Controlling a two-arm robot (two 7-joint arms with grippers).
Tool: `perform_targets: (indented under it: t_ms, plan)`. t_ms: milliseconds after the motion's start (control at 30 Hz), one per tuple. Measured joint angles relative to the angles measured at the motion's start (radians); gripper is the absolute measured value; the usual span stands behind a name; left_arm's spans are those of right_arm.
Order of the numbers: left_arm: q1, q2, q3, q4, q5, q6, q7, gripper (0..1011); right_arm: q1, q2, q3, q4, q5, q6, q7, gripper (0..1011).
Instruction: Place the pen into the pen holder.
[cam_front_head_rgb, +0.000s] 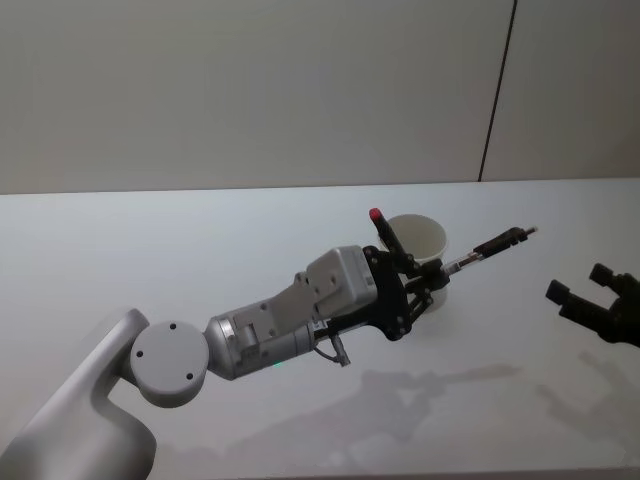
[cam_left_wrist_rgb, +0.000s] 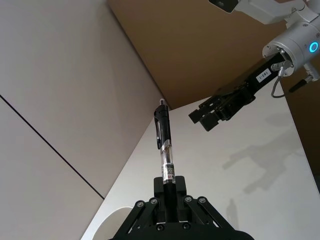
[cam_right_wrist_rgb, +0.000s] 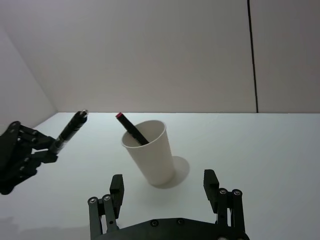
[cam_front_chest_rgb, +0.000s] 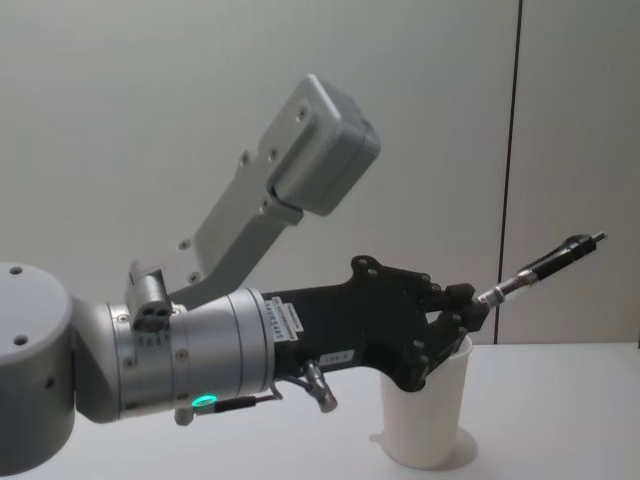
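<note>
Pen holder: a white paper cup (cam_front_head_rgb: 428, 236) stands upright on the white table (cam_front_head_rgb: 150, 250), just behind the left gripper's fingers in the head view.
In the holder: one dark pen with a red end (cam_front_head_rgb: 384, 231) leans against the rim, red end up and sticking out above it.
Pen: the black pen with a clear barrel (cam_front_head_rgb: 492, 246) is in the air, outside the cup, off to the right of its rim.
Pen axis: it runs from the fingers out to the robot's right. In the chest view it slopes upward, with the clip and button end farthest from the gripper.
Left gripper: (cam_front_head_rgb: 441, 271) it sits at the cup's rim, its fingers closed tight on the pen's lower end.
Right gripper: (cam_front_head_rgb: 578, 284) it hangs above the table well to the right of the cup, its fingers spread apart and holding nothing.
</note>
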Motion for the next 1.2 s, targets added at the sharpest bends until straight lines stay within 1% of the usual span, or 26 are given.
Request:
perform_targets:
  t_ms: [33, 200, 233, 367, 567, 800, 1000, 1200]
  plan:
    - [0.0, 0.0, 0.0, 0.0, 0.0, 0.0, 0.0, 138, 0.0, 0.0, 0.0, 0.0, 0.0, 0.0, 0.0, 1001]
    - [0.0, 0.0, 0.0, 0.0, 0.0, 0.0, 0.0, 138, -0.002, 0.002, -0.002, -0.005, 0.058, 0.047, 0.023, 1001]
    - [0.0, 0.0, 0.0, 0.0, 0.0, 0.0, 0.0, 138, -0.002, 0.002, -0.002, -0.005, 0.058, 0.047, 0.023, 1001]
    - [0.0, 0.0, 0.0, 0.0, 0.0, 0.0, 0.0, 138, -0.005, -0.001, -0.008, -0.016, 0.096, 0.08, 0.03, 1001]
    - [0.0, 0.0, 0.0, 0.0, 0.0, 0.0, 0.0, 138, -0.01, -0.006, -0.018, -0.039, 0.137, 0.12, 0.034, 1001]
    - [0.0, 0.0, 0.0, 0.0, 0.0, 0.0, 0.0, 138, -0.015, -0.01, -0.03, -0.064, 0.175, 0.154, 0.035, 1002]
    - [0.0, 0.0, 0.0, 0.0, 0.0, 0.0, 0.0, 138, -0.018, -0.014, -0.039, -0.085, 0.201, 0.172, 0.025, 1001]
    - [0.0, 0.0, 0.0, 0.0, 0.0, 0.0, 0.0, 138, -0.024, -0.022, -0.049, -0.113, 0.233, 0.189, -0.012, 1001]
